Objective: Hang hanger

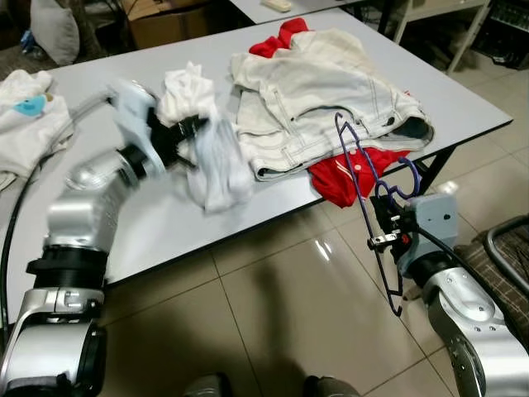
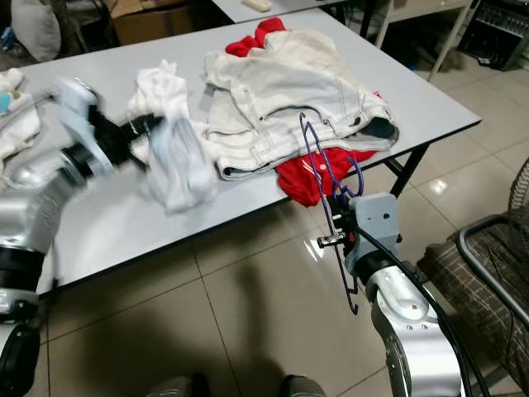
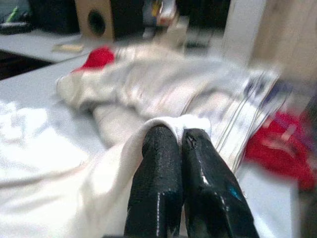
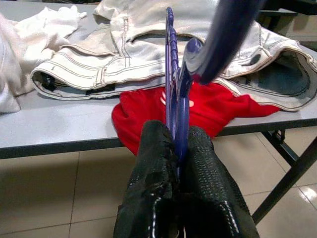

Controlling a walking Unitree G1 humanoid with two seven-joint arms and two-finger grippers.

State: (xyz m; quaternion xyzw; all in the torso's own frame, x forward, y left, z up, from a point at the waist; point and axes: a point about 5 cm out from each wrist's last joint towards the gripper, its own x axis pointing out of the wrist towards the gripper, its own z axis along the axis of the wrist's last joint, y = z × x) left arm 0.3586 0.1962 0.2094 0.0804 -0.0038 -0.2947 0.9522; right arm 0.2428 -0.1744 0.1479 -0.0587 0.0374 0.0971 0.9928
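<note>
My right gripper [image 1: 388, 225] is shut on a purple hanger [image 1: 364, 174], holding it upright off the table's front right edge, above the floor; its fingers [image 4: 153, 163] clamp the purple bar. My left gripper [image 1: 192, 130] is shut on a white garment [image 1: 216, 169], which hangs blurred from it over the grey table [image 1: 149, 223]. In the left wrist view the fingers [image 3: 161, 163] pinch a fold of white cloth [image 3: 185, 121].
A pile of cream jeans [image 1: 322, 91] and a red garment [image 1: 343, 178] lie on the table's right part, the red one drooping over the edge. More white cloth [image 1: 25, 124] sits far left. A dark chair [image 1: 504, 256] stands at right. Tiled floor below.
</note>
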